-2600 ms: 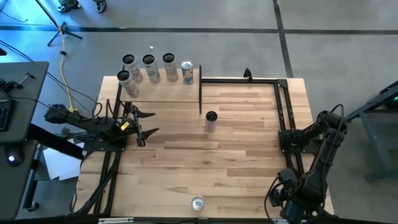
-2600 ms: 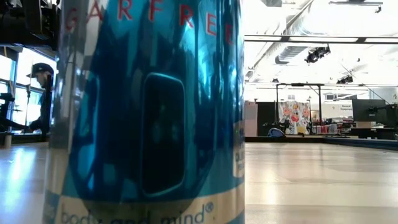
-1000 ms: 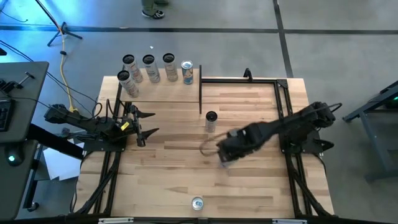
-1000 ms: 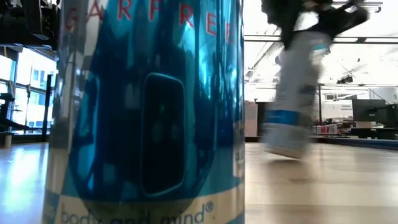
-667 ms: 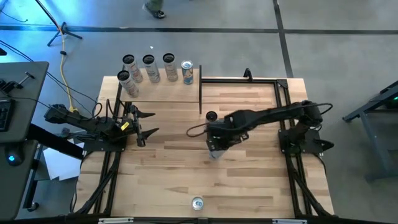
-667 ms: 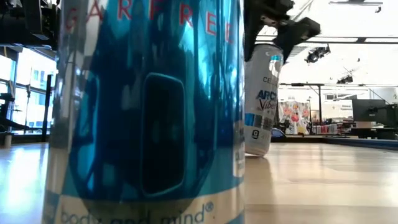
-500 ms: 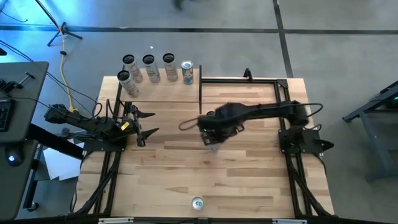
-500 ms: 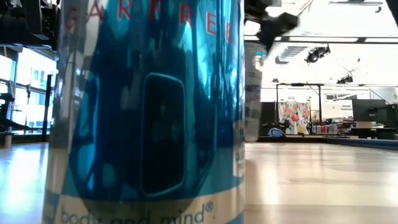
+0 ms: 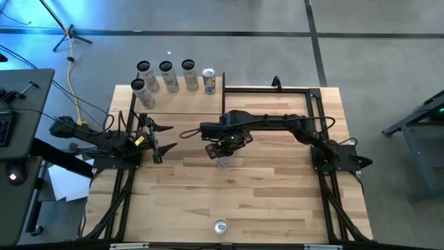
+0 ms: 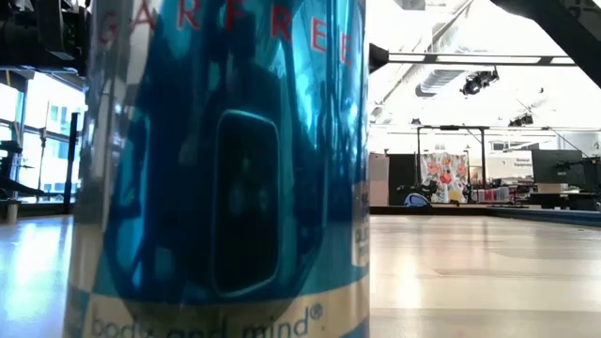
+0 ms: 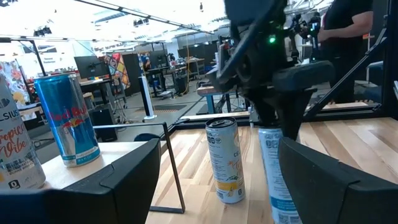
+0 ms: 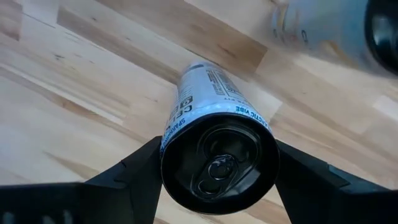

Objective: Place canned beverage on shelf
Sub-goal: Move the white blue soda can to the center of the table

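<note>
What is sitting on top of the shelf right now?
Five upright cans stand on the shelf. The right gripper holds a sixth can over the tabletop, not on the shelf.

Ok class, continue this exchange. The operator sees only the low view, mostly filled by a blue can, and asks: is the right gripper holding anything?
Observer: Yes, the right gripper is shut on a white can, one finger on each side.
Operator: Where is it?
Observer: Over the table's middle, beside a second upright can.
Operator: And the shelf?
Observer: The shelf, at the table's far left corner, carries five cans; the left gripper waits open near the left edge.
</note>
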Available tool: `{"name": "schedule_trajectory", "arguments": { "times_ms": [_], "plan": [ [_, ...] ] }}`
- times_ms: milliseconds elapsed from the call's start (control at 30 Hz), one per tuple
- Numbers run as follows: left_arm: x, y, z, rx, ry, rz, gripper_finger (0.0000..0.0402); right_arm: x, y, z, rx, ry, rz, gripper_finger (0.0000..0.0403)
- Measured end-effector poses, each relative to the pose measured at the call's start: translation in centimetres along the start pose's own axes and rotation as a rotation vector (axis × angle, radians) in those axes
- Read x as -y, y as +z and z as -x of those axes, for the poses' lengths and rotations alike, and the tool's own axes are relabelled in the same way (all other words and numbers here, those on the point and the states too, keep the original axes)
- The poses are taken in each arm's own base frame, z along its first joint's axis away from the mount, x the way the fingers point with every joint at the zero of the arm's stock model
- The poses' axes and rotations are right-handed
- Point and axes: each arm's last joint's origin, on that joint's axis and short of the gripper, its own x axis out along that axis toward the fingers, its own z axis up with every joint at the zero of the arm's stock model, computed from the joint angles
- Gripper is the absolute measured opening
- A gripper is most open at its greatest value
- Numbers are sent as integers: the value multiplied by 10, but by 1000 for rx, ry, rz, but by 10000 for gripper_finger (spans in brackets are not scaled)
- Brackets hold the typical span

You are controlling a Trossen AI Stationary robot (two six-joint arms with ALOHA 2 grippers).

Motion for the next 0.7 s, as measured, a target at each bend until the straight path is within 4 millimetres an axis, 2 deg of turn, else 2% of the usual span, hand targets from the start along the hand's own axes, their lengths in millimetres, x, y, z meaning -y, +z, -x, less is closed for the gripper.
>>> {"name": "schedule_trajectory", "arguments": {
  "times_ms": [267,533,700],
  "plan": [
    [0,-1,0,-12,-3,-8,294,2,7,-6,5,-30,11,249],
    [0,-1,0,-12,-4,-8,294,6,7,2,59,-107,14,249],
    [0,-1,0,-12,-3,-9,294,4,5,3,62,-89,24,250]
  ]
}}
